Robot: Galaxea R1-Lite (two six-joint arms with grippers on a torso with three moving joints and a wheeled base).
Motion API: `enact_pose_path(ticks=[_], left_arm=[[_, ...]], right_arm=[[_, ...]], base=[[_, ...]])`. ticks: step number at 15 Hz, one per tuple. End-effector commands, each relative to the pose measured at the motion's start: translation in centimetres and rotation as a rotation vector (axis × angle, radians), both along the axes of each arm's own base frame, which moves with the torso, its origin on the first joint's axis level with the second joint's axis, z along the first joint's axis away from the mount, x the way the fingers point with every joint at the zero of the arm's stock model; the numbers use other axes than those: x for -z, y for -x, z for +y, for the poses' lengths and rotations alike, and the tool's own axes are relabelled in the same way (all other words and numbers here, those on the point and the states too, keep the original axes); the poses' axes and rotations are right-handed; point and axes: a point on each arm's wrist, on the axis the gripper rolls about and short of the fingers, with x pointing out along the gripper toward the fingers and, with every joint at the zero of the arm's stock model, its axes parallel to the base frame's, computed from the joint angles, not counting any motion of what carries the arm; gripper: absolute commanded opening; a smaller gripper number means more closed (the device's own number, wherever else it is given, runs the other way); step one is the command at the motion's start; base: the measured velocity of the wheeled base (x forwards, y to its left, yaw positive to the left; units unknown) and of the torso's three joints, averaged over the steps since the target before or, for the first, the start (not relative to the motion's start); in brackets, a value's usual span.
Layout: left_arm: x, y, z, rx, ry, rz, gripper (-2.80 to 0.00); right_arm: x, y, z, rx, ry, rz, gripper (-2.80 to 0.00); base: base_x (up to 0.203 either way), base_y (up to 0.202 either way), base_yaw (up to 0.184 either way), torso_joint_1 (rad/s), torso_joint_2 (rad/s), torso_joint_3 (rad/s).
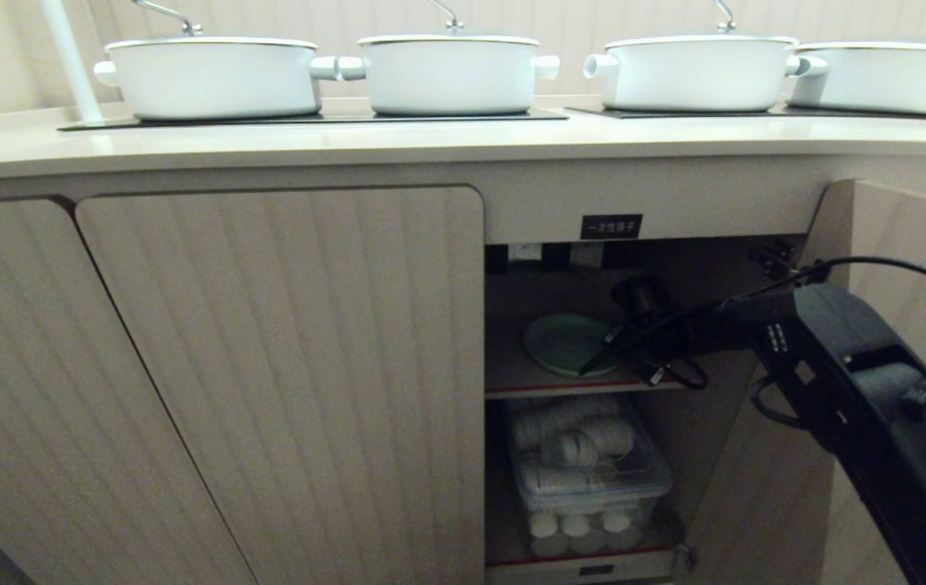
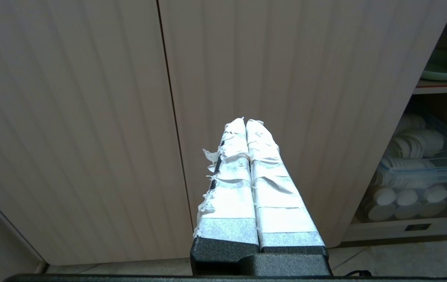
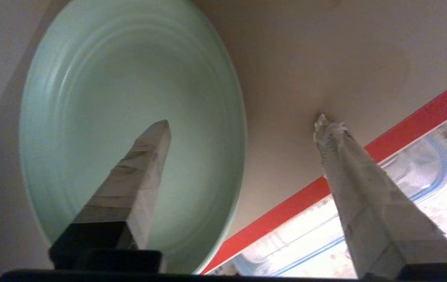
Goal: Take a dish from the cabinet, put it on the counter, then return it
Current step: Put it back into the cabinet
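The dish (image 1: pixel 567 344) lies flat on the inner shelf (image 1: pixel 512 382) of the cabinet (image 1: pixel 650 406), whose ribbed door (image 1: pixel 910 244) stands swung open to the right under a small black label (image 1: pixel 611 227). It is a round, shallow plate of pale mint green, smooth and faintly ringed, resting near the shelf's front edge, where an arm reaching in from outside can get at it.

The right claw (image 1: pixel 597 357) reaches into the opening from the right, and its taped fingers (image 3: pixel 141 164) stand wide apart: one hangs over the bowl of the dish, the other over bare shelf just beside the rim. Nothing is gripped. Since the dish rests on the shelf and the jaws are spread over its edge, I judge this is either a release at the return or a line-up for a pick; the pictures alone do not settle which.

The left claw (image 2: pixel 246 122) is parked low before the closed doors (image 1: pixel 284 366), its white-taped fingers pressed together, empty.

Below the shelf a clear plastic box (image 1: pixel 593 479) holds stacked white cups. Above, the surface (image 1: pixel 430 142) is a smooth pale-beige slab carrying black hob panels (image 1: pixel 309 119) with white lidded pots (image 1: pixel 211 77).
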Motion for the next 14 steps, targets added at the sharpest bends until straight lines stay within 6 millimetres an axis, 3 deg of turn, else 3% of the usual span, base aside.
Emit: enact_pose_path(ticks=[1,7,14], left_arm=[[0.0,0.0,0.0,0.001,0.0,-0.001,-2.8],[0.0,0.0,0.0,0.001,0.0,-0.001,-2.8],[0.0,0.0,0.0,-0.001,0.0,-0.001,-2.8]], right_arm=[[0.2,0.0,0.0,0.005,0.008,0.002,0.0],[-0.3,-0.4,0.0,-0.01,0.079,-0.066,0.0],[-1.4,-1.3,0.1,-0.09,0.244,-0.259,0.0]], base=[[0.0,0.0,0.0,0.0,0.0,0.0],[0.0,0.0,0.0,0.0,0.0,0.0],[0.0,0.0,0.0,0.0,0.0,0.0]])
